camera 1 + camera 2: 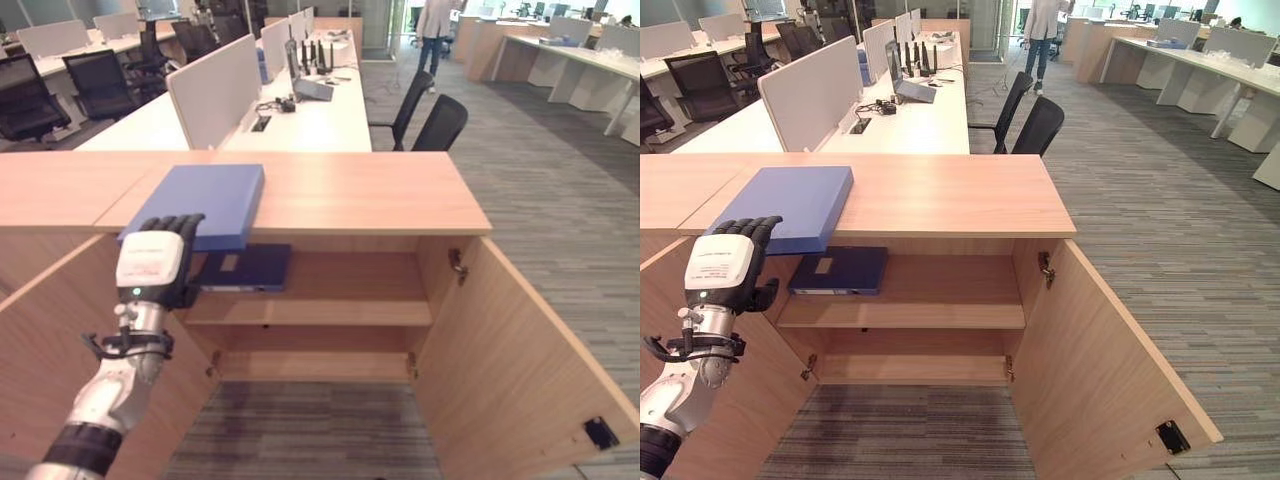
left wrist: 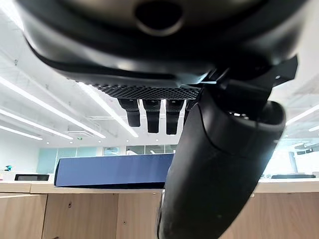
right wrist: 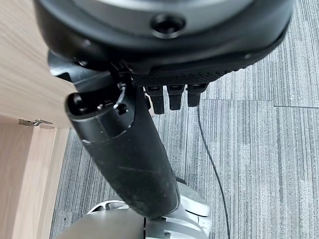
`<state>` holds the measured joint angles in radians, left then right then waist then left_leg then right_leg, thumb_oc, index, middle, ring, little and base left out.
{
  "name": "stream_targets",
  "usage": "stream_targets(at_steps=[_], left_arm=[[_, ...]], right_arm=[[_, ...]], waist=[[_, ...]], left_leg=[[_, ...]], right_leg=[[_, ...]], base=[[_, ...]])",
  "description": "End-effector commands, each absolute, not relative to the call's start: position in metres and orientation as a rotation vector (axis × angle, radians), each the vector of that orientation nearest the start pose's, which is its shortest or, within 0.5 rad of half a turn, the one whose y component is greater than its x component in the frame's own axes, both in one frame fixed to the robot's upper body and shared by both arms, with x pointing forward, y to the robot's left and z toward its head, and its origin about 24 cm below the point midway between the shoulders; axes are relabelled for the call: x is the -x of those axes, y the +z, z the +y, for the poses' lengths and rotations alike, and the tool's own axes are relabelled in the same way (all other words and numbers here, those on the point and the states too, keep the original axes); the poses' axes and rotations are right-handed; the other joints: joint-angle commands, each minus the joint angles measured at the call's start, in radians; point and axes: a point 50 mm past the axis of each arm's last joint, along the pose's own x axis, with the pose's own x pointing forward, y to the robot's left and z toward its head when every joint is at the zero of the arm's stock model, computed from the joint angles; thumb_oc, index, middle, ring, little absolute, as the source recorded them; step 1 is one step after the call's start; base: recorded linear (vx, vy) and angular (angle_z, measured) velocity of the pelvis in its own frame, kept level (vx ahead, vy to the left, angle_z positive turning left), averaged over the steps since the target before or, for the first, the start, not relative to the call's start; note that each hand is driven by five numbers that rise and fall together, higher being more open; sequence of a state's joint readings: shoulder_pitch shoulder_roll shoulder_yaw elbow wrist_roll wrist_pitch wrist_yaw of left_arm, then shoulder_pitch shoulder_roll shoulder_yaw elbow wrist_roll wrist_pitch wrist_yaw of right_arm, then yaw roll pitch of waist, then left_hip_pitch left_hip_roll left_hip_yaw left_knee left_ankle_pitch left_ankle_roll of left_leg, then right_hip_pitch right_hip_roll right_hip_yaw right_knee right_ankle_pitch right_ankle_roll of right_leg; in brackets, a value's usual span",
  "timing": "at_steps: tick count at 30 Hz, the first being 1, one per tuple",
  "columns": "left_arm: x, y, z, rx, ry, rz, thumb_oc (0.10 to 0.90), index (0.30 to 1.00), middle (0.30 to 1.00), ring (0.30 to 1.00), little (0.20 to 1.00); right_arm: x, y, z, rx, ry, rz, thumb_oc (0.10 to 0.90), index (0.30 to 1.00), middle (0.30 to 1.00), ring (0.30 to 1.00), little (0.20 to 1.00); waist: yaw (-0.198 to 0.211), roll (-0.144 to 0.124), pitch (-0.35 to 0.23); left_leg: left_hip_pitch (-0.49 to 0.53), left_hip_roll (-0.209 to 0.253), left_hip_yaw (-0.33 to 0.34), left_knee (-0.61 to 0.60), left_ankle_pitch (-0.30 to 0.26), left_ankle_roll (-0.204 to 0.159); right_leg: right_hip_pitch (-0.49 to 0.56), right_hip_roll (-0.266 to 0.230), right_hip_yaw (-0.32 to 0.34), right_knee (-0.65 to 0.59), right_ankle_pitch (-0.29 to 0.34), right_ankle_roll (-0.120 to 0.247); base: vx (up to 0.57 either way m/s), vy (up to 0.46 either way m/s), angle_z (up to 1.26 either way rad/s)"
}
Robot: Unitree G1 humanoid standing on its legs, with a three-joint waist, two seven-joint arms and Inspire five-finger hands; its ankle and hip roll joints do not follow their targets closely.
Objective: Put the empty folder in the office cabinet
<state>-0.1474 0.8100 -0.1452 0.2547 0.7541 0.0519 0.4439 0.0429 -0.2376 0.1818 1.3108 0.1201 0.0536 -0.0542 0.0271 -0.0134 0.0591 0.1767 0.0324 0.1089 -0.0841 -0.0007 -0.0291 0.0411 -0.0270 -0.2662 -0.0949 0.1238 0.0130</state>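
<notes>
The blue folder [image 1: 205, 201] lies flat on the cabinet top [image 1: 380, 195], its near edge jutting out over the open cabinet [image 1: 330, 300], where a darker folder [image 1: 245, 268] rests on the upper shelf. The left hand [image 1: 160, 258] hovers at that near edge with fingers fairly straight, gripping nothing. The right hand [image 3: 149, 124] hangs over the carpet [image 3: 259, 149], fingers loose and empty.

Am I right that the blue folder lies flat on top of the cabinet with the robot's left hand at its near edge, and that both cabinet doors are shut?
Not quite: the doors stand open, as the right eye view shows, with another folder on the upper shelf. The rest holds: the blue folder lies flat on the cabinet top, the left hand at its near edge.
</notes>
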Motion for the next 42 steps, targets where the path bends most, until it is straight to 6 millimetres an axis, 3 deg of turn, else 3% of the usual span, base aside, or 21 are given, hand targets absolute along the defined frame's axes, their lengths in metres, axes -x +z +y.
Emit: stream_targets(at_steps=[1, 20, 42], left_arm=[[-0.301, 0.180, 0.308, -1.697, 0.532, -0.380, 0.800, 0.900, 0.900, 0.900, 0.900], [-0.315, 0.191, 0.314, -1.865, 0.568, -0.365, 0.800, 0.900, 0.900, 0.900, 0.900], [-0.311, 0.180, 0.341, -1.897, 0.578, -0.199, 0.800, 0.900, 0.900, 0.900, 0.900]], right_arm=[[-0.061, -0.161, -0.262, 0.340, -0.170, 1.384, 0.800, 0.900, 0.900, 0.900, 0.900], [-0.049, -0.159, -0.274, 0.290, -0.271, 1.411, 0.800, 0.900, 0.900, 0.900, 0.900], [-0.062, -0.159, -0.268, 0.311, -0.209, 1.348, 0.800, 0.900, 0.900, 0.900, 0.900]], waist=[[-0.016, 0.004, -0.029], [-0.040, 0.030, -0.030], [-0.049, 0.023, -0.030]], left_leg=[[0.002, 0.006, -0.021, -0.003, -0.097, -0.040], [0.005, -0.003, -0.015, -0.003, -0.107, -0.030], [0.013, -0.003, -0.001, -0.003, -0.110, -0.028]], right_leg=[[0.129, -0.063, -0.003, 0.008, -0.154, 0.123], [0.122, -0.071, 0.014, 0.008, -0.153, 0.131], [0.121, -0.066, 0.031, 0.008, -0.153, 0.129]], base=[[0.00, 0.000, 0.00], [0.00, 0.002, -0.01], [0.00, 0.001, 0.00]])
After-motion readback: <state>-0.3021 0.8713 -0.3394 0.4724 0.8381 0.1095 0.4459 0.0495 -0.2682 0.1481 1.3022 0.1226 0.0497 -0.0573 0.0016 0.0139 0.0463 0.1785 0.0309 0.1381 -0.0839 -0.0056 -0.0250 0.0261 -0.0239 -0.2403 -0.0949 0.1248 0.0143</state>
